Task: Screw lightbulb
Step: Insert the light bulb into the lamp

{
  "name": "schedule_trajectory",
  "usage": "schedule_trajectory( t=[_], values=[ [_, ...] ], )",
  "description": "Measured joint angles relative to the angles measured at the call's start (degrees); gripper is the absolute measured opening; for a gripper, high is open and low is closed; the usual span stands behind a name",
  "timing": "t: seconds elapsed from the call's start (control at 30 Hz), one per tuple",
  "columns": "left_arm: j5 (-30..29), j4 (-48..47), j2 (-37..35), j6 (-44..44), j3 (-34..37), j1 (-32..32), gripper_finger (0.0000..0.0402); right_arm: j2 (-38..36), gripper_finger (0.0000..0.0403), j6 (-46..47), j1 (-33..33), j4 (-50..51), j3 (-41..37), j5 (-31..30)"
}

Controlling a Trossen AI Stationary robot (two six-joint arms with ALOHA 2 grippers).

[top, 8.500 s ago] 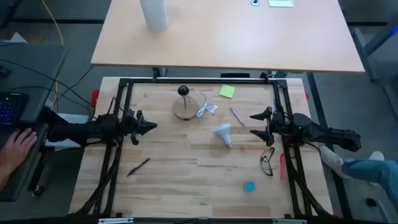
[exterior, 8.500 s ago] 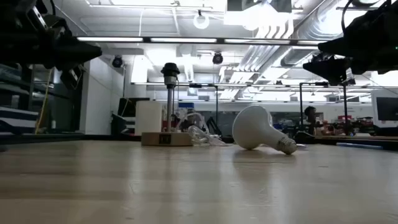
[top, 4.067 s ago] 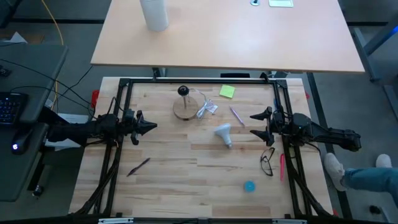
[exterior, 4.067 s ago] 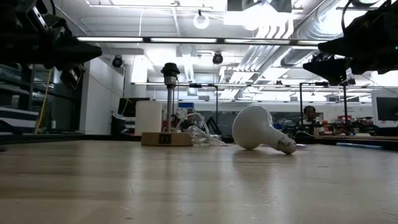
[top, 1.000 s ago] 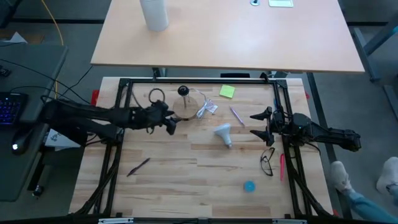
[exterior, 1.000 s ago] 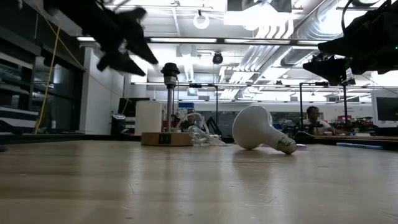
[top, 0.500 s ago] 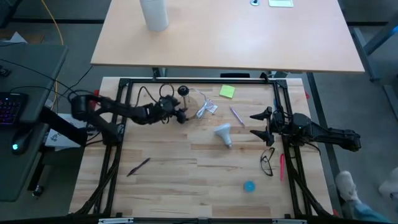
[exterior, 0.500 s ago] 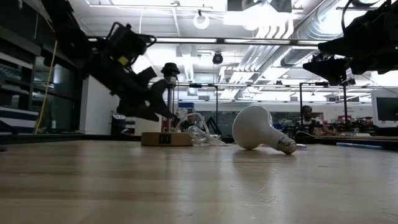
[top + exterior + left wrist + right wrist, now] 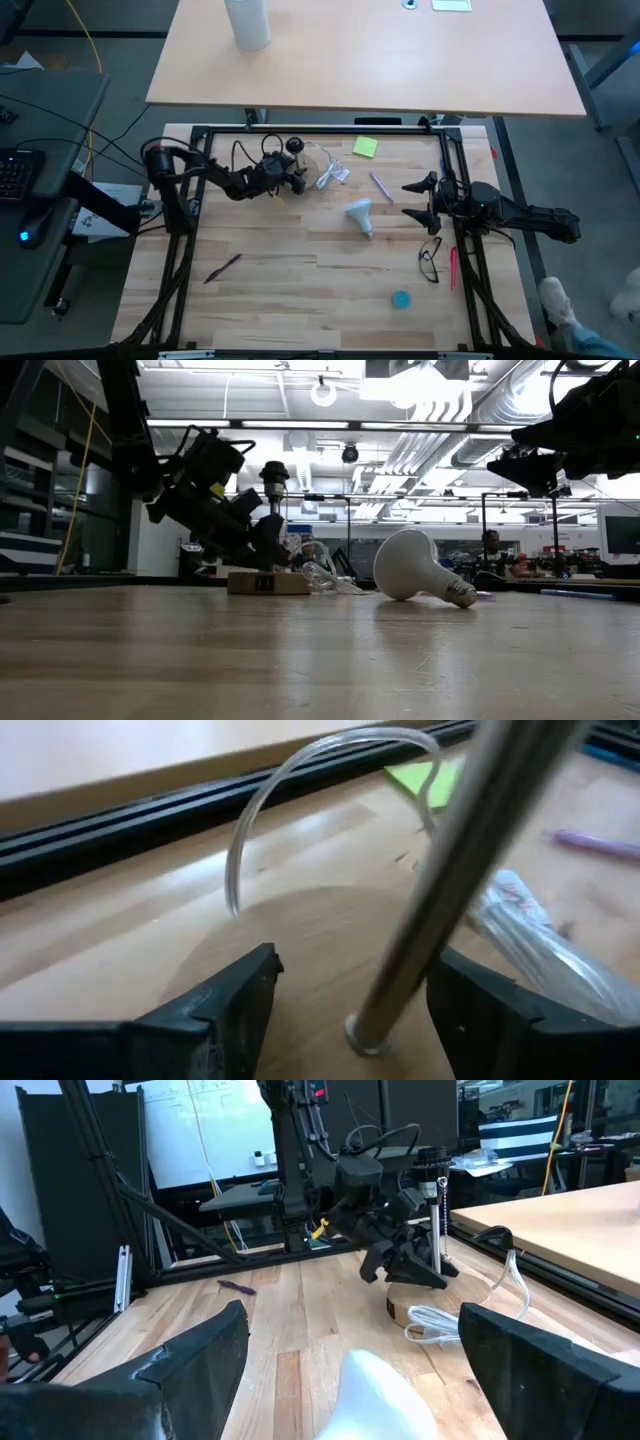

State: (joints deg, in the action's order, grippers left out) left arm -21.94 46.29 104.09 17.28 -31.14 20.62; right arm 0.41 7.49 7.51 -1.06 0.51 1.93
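The left gripper point(image 9: 291, 181) straddled the metal post point(image 9: 450, 880) over the round wooden disc point(image 9: 296, 182), jaws apart, holding nothing. The frosted lightbulb point(image 9: 360, 214) lay on the planked bench point(image 9: 300, 270); the right gripper point(image 9: 412, 199) gaped empty.

A pale, planked wooden bench point(image 9: 300, 280) with light grain is framed in black rails. The frosted white lightbulb point(image 9: 360, 214) is shaded to a paler neck. A light wooden disc point(image 9: 300, 935) is fitted with a silvery metal post point(image 9: 440, 880) topped by a black socket point(image 9: 294, 146). A yellow-green sticky note point(image 9: 365, 147), a lilac pen point(image 9: 380, 186), a small blue cap point(image 9: 401, 298), a red pen point(image 9: 453, 268) and black-rimmed glasses point(image 9: 430, 260) are seen. Both arms are dark.
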Motion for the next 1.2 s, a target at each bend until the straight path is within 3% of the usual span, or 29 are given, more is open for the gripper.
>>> schedule_trajectory(
  t=[0.13,0.3,0.33,0.5,0.67,0.87,1.0,1.2],
  values=[
    [-0.3,0.2,2.1,0.3,-1.3,-0.1,0.017,0.0,0.035,0.0,0.0,0.0,0.0,0.0],
    [0.1,0.0,2.9,-0.3,-2.6,-1.1,0.0036,0.0,0.035,0.0,0.0,0.0,0.0,0.0],
    [-0.2,0.2,2.7,-0.1,-2.7,-1.2,0.0024,0.0,0.035,0.0,0.0,0.0,0.0,0.0],
    [0.8,-5.1,-2.1,0.5,-2.5,-1.2,0.0024,0.0,0.035,0.0,0.0,0.0,0.0,0.0],
    [1.6,-16.6,-13.4,-2.9,-2.7,-0.9,0.0024,0.0,0.035,0.0,0.0,0.0,0.0,0.0],
    [7.1,-31.4,-26.9,-4.7,-2.7,-0.7,0.0024,0.0,0.035,0.0,0.0,0.0,0.0,0.0],
    [10.8,-42.7,-33.7,0.1,-2.7,-0.9,0.0024,0.0,0.035,0.0,0.0,0.0,0.0,0.0],
    [13.1,-50.9,-39.6,9.7,-3.1,-3.5,0.0024,0.0,0.035,0.0,0.0,0.0,0.0,0.0]
  ],
)
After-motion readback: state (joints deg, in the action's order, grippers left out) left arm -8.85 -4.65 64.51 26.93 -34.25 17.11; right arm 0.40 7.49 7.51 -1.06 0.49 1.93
